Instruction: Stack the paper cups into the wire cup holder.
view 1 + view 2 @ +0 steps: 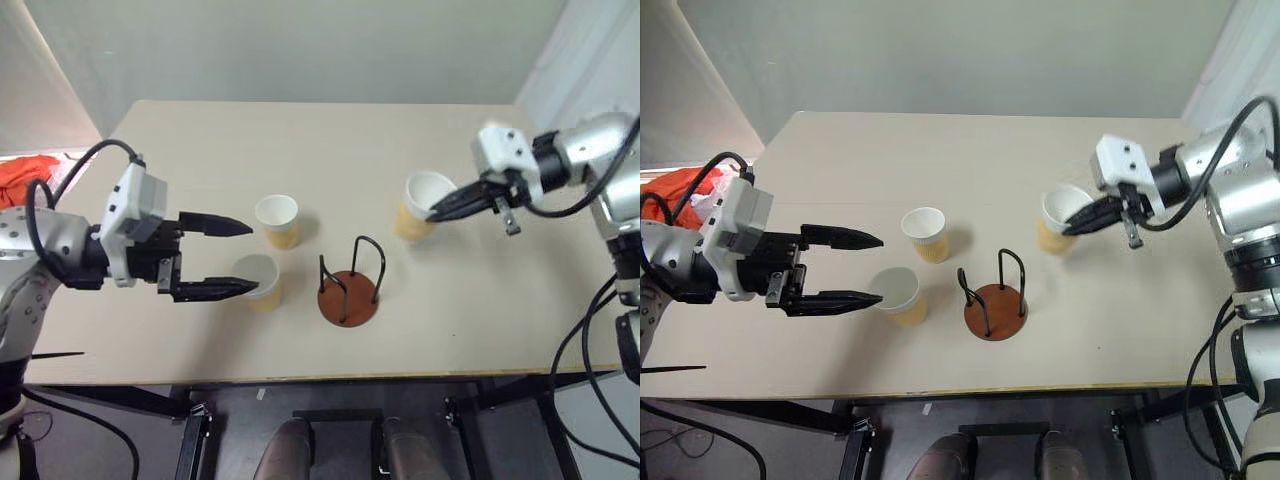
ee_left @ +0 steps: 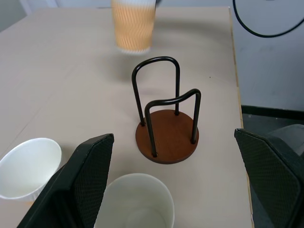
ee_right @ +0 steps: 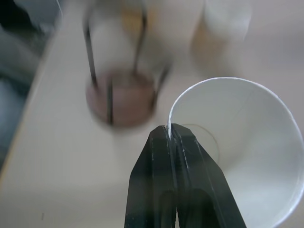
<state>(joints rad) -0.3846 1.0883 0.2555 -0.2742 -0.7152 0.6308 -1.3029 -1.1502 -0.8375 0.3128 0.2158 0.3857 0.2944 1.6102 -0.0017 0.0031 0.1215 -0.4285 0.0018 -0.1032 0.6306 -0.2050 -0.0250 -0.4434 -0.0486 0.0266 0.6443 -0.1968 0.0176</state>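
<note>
Right wrist view shows the held cup (image 3: 247,152) pinched at its rim: one finger inside the white wall, one outside, my right gripper (image 3: 170,130) fully closed on that thin edge. Head views confirm it: the cup (image 1: 425,205) hangs tilted from the fingertips near the table's right side, and its base appears to be off the surface or only just leaving it; I cannot tell which for certain.

The holder (image 1: 348,290) stands upright near the front edge of the table (image 1: 300,130), between my two arms. Its brown base is bare and nothing sits inside the wire loops. Status: no cup is stacked yet. One cup is in hand, two remain loose.

The two loose cups stand upright on the left of the holder. The far cup (image 1: 277,220) sits a little further back; the near cup (image 1: 257,281) is closer to the front edge and just beside the holder.

My left gripper (image 1: 215,258) is spread wide and holds nothing. It points toward the holder, with the near cup at its lower fingertip (image 1: 235,289); contact cannot be confirmed. In the left wrist view both fingers frame the holder (image 2: 166,133), with the near cup (image 2: 135,202) between them.

Remaining work, in my judgement: carry the held cup over the loops and lower it in, then do likewise with the other two. A rim pinch is a light hold; the cup may swing or slip in transit.
</note>
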